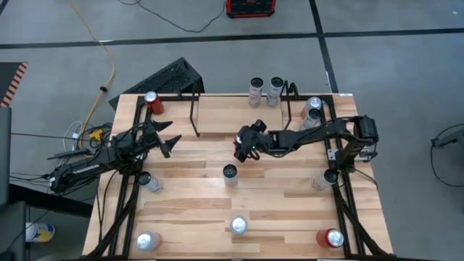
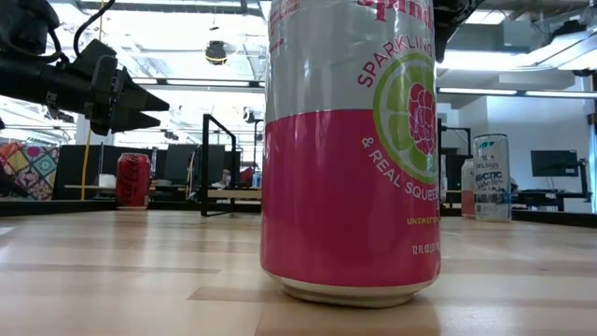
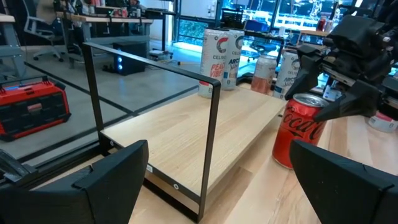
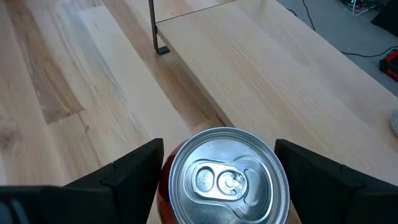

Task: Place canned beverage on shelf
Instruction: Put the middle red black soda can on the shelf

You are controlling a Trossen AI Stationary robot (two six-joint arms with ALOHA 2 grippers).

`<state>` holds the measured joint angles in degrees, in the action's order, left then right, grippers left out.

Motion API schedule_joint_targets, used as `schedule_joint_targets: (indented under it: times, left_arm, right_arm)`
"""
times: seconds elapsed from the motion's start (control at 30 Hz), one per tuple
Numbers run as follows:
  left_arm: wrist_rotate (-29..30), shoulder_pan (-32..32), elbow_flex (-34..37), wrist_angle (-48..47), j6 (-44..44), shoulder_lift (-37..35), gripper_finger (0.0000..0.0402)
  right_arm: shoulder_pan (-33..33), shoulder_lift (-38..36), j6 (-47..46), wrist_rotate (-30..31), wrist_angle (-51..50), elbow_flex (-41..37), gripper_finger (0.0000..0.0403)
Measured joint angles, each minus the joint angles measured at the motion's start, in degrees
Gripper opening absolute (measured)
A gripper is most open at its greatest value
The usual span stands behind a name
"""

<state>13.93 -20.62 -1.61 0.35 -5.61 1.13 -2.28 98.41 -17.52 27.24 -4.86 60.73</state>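
Note:
A red cola can (image 3: 297,132) stands upright just off the near edge of the shelf's light wood board (image 1: 243,116), between the fingers of my right gripper (image 1: 243,149), which reaches in from the table's right and is shut on it. The right wrist view looks down on the can's silver top (image 4: 227,177). The shelf's thin black rod uprights (image 3: 214,143) rise at the board's ends. My left gripper (image 1: 168,141) hangs open and level over the table's left part and touches nothing. My right gripper pinches the red can's upper wall (image 4: 163,182) between its two fingers, one on each side just under the rim. The fingers (image 3: 348,102) come slanting down from the table's right. The can stays upright, and its base (image 3: 283,163) seems to rest on the table.
Other cans stand about: a pink and silver one (image 2: 350,149) at the near middle, one at mid-table (image 1: 230,174), two on the shelf (image 1: 264,90), two at the far right (image 1: 313,109), a red one at the far left corner (image 1: 152,101), and more along both side rails.

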Motion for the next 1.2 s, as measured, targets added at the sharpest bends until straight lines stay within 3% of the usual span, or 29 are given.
schedule_joint_targets:
  times: [1.2]
  left_arm:
    - [0.0,0.0,0.0,0.0,0.0,0.0,0.0374]
  right_arm:
    - [3.0,-2.5,4.1,-1.0,-2.7,2.7,0.0282]
